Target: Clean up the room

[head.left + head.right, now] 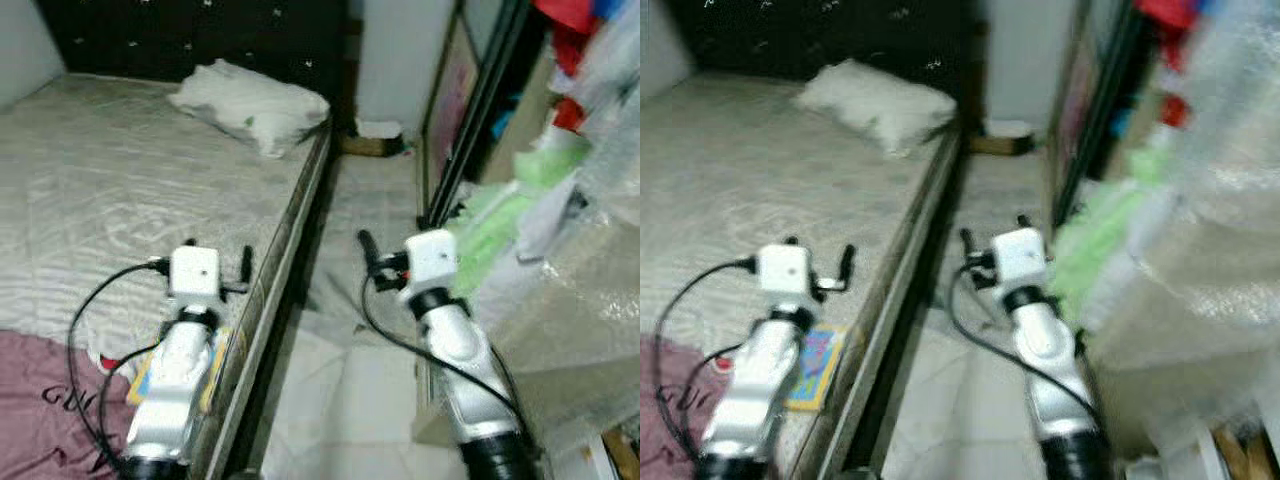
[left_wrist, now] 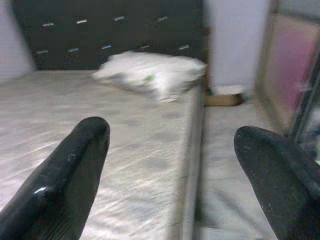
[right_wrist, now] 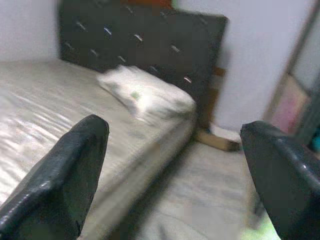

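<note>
Bed (image 1: pixel 120 170): pale quilted cover, dark tufted headboard (image 3: pixel 145 40) at its far end. 1 white pillow (image 1: pixel 250 100) is laid near the headboard, close to the bed's right edge.

Maroon fabric (image 1: pixel 50 410) with lettering: spread on the near left part of the bed, cut off by the frame edge; the lettering cannot be read.

Colourful flat item (image 1: pixel 818 365), perhaps a book or packet: laid on the bed near its right edge, partly covered by the left arm in the left eye view.

Left claw (image 1: pixel 218 262): held above the bed's near right part, its 2 fingers (image 2: pixel 70 170) spread wide, nothing held.

Right claw (image 1: pixel 385 258): held over the floor strip (image 1: pixel 375 190) between bed and wardrobe, fingers (image 3: pixel 60 170) spread wide, nothing held.

Small box (image 1: pixel 372 138) with a pale top: set on the floor at the far end of the strip; contents cannot be made out.

Right side: clear plastic wrapping (image 1: pixel 580 300) over green, red and white goods, blurred and not identifiable.
</note>
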